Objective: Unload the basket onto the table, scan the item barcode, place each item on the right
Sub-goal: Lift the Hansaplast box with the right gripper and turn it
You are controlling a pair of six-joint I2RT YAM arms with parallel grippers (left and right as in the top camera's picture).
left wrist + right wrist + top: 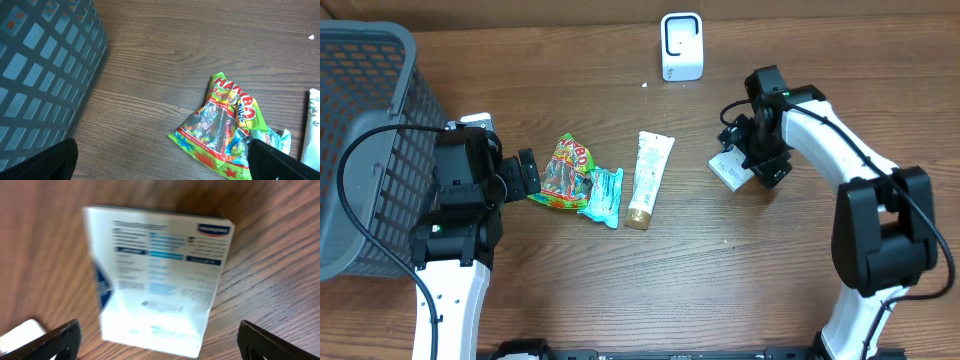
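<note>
White box [157,280] with blue print is the item here, I think. It's lying flat on the wood surface [770,290] right under the right end effector [757,158], printed side up. The fingers [55,340] are spread wide either side of it and not touching, so nothing's pinched. The scanner [681,46] stands near it toward the far edge, which is probably why the box is on that side. Can't make out a barcode, the wrist view is too blurry. The left end effector [528,177] is spread too, but held still high above the table, not lined up on the candy bag [220,130], which is likely another thing to scan. Tube [650,180] and teal packet [604,195] lie next to the bag. Basket [360,60] is at far left, my guess for scanned stuff.
</note>
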